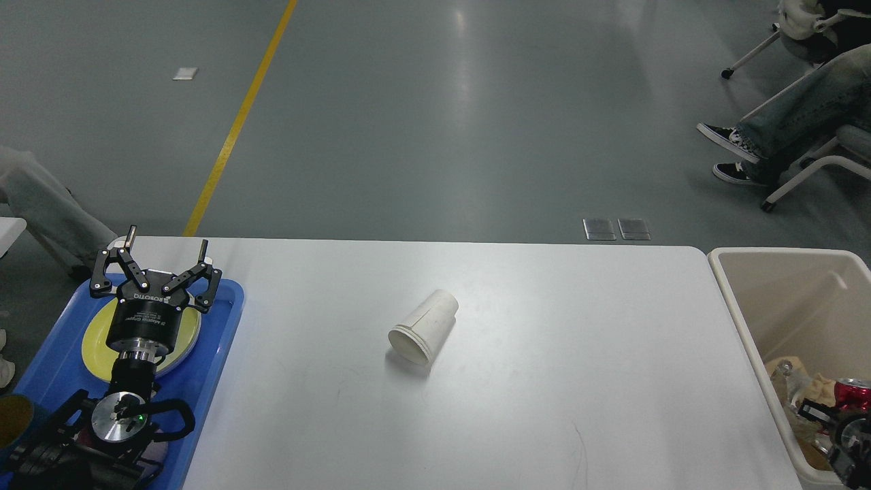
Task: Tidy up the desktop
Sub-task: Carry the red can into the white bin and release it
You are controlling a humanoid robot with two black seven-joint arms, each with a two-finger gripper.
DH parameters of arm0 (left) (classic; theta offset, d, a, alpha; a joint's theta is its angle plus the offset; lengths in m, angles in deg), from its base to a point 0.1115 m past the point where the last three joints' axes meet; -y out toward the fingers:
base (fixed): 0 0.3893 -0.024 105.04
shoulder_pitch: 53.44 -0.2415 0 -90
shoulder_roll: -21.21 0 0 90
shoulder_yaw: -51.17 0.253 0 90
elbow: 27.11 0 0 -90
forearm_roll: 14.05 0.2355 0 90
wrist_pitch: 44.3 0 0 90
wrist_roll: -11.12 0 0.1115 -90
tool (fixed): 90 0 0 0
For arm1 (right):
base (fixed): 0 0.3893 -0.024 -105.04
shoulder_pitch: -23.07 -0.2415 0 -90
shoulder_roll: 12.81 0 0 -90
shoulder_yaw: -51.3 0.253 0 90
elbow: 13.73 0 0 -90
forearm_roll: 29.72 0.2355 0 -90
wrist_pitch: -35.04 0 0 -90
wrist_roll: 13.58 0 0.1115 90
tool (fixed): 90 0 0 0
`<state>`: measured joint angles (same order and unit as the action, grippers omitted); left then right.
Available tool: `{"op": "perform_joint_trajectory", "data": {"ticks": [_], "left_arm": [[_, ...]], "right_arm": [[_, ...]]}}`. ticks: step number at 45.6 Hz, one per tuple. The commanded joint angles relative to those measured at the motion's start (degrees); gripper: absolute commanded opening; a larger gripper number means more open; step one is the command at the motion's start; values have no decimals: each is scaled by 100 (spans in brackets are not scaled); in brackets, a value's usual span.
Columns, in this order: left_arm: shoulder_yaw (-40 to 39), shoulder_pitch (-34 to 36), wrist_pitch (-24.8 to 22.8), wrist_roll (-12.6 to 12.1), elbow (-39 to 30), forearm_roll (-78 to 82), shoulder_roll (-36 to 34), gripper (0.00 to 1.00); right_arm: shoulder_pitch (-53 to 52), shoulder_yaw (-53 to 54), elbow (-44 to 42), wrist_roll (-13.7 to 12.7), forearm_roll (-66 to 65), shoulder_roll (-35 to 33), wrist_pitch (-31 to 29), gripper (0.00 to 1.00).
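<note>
The white desktop (pixel 544 381) fills the middle of the head view. A white paper cup (pixel 423 326) lies on its side near the centre, with its mouth toward the front left. My left gripper (pixel 167 239) is open and empty above the blue tray (pixel 218 340) at the desktop's left end, well left of the cup. Only the dark end of my right arm (pixel 833 415), with a red drink can, shows low in the beige bin (pixel 731 286) at the right; its fingers cannot be told apart.
A yellow plate (pixel 95 344) lies in the blue tray under my left arm. The bin holds crumpled paper and waste (pixel 803 391). A seated person's legs and chair (pixel 782 143) are on the floor at the far right.
</note>
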<state>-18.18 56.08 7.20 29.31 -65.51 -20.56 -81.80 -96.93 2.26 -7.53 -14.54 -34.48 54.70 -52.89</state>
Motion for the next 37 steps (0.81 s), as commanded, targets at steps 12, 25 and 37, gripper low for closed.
{"op": "perform_joint_trajectory", "data": {"ticks": [12, 25, 37], "left_arm": [[0, -1, 0, 0, 0, 0, 0, 96], [0, -1, 0, 0, 0, 0, 0, 96], [0, -1, 0, 0, 0, 0, 0, 96]], "right_arm": [[3, 71, 21, 43, -25, -53, 83, 100], [-6, 53, 39, 61, -25, -62, 74, 100], [-831, 18, 591, 8, -95, -632, -198, 100]]}}
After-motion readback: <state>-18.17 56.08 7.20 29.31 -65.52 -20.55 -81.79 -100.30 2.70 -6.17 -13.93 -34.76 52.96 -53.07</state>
